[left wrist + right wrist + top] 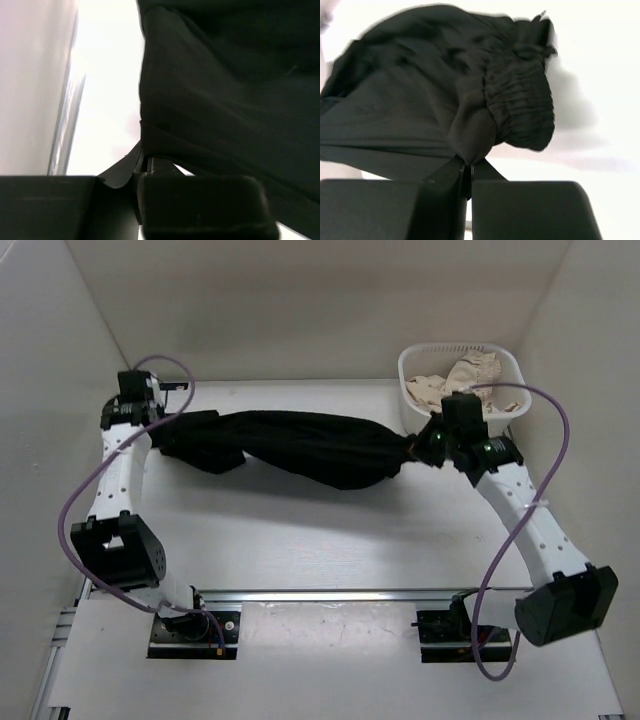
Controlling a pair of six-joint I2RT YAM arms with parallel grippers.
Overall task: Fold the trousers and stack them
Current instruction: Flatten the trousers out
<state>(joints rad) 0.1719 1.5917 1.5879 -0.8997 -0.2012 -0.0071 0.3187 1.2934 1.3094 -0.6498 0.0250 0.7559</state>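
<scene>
the trousers point(290, 445) are stretched in a long, twisted black band across the far half of the tabletop point(330, 540), running from the left arm over to the right arm, with a soft shadow under their middle; whether that sagging middle touches the surface cannot be told

the left pincer point(163, 426) is at the left end of the band and is clenched on the cloth there. in the left wrist view its dark fingers point(120, 172) meet at a narrow seam and a fold of black fabric sits pinched at that seam, while the rest of the cloth fills the right side of the view

the right pincer point(415, 447) is at the right end of the band, just in front of the white basket point(408, 368). it is clamped on the trousers too: in the right wrist view the two fingers are pressed together on a tuck of cloth just below the gathered waistband point(520, 100), which bunches up and curls to the right above the fingertips

the basket stands at the far right corner of the tabletop with beige garments point(465, 378) heaped inside it, and the right arm's wrist partly covers its near rim
</scene>
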